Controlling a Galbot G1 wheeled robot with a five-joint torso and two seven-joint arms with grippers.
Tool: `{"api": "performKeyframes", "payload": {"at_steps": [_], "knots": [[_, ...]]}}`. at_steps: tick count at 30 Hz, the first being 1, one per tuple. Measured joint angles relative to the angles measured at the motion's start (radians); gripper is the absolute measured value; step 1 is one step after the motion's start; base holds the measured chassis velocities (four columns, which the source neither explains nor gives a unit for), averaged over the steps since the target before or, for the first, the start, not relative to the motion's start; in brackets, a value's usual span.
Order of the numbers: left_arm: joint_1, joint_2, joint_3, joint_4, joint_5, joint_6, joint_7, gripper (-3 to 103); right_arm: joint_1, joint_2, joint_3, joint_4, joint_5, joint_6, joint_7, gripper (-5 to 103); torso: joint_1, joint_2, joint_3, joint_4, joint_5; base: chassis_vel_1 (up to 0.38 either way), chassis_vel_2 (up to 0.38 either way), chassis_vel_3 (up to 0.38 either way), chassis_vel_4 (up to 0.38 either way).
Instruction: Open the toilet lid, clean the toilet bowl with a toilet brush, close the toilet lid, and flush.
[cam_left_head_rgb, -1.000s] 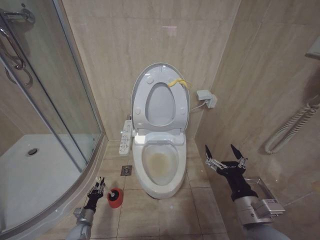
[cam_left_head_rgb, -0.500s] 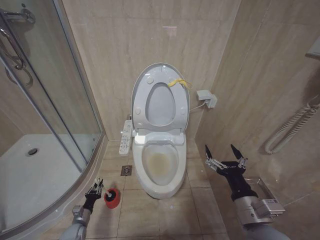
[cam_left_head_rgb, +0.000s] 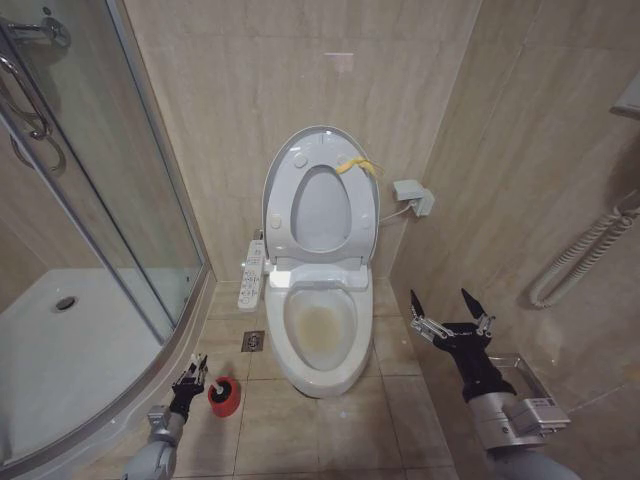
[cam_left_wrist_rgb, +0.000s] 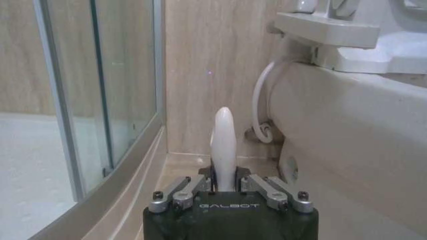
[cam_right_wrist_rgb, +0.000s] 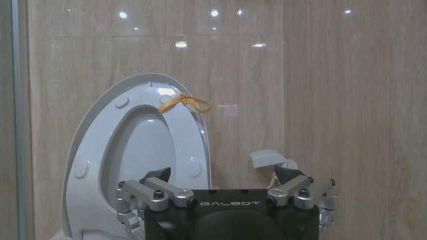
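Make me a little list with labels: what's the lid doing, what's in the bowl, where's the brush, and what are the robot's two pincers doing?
toilet lid: up, leaning on the wall, yellow strap at its rim
toilet bowl: uncovered, yellowish-brown stains inside
toilet brush: white handle between the left pincer's fingers, head down in the red cup holder
left pincer: low on the floor, left of the toilet, shut on the brush handle
right pincer: open, empty, right of the bowl
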Motion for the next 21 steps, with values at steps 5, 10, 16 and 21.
{"api": "performKeyframes", "payload": {"at_steps": [5, 10, 16, 21], "knots": [[-0.007, -0.001, 0.006, -0.001, -0.003, 0.000, -0.005, 26, 0.000, 0.000, 0.000, 0.000, 0.000, 0.000, 0.000, 100, 0.000, 0.000, 0.000, 0.0002, -0.0001, 0.000, 0.000, 0.000, 0.000], [-0.013, 0.000, 0.014, 0.001, -0.012, -0.001, -0.004, 26, 0.000, 0.000, 0.000, 0.000, 0.000, 0.000, 0.000, 100, 0.000, 0.000, 0.000, 0.0001, 0.0000, 0.000, 0.000, 0.000, 0.000], [-0.005, 0.001, 0.015, -0.018, 0.013, -0.009, 0.005, 53, 0.000, 0.000, 0.000, 0.000, 0.000, 0.000, 0.000, 100, 0.000, 0.000, 0.000, 0.0000, -0.0001, 0.000, 0.000, 0.000, 0.000], [0.037, 0.011, 0.004, -0.107, 0.023, -0.026, 0.012, 80, 0.000, 0.000, 0.000, 0.000, 0.000, 0.000, 0.000, 100, 0.000, 0.000, 0.000, 0.0003, -0.0001, 0.000, 0.000, 0.000, 0.000]]}}
